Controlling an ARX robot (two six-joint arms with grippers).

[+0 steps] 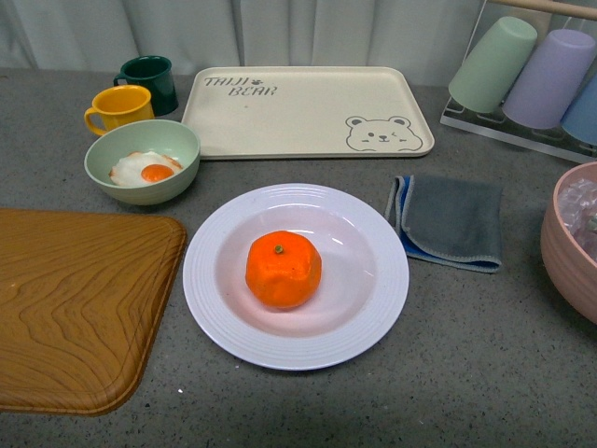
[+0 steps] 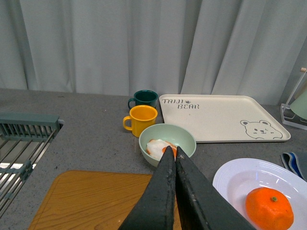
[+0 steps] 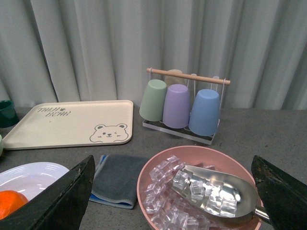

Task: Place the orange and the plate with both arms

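Orange sits in plate; likely rolls. Plate looks slick and breakable, so grip your rim hold. Left gripper pinched together, right gripper spread wide.

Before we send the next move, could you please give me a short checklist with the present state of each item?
1. Orange resting in the plate, stem up: ok.
2. Plate lying flat on the table: ok.
3. Plate clear of the wooden tray: cannot tell, their edges look to meet.
4. Left gripper open for a grasp: not ok, fingers pressed together.
5. Right gripper open: ok, fingers wide apart.
6. Both grippers away from the plate: ok, neither shows in the front view.
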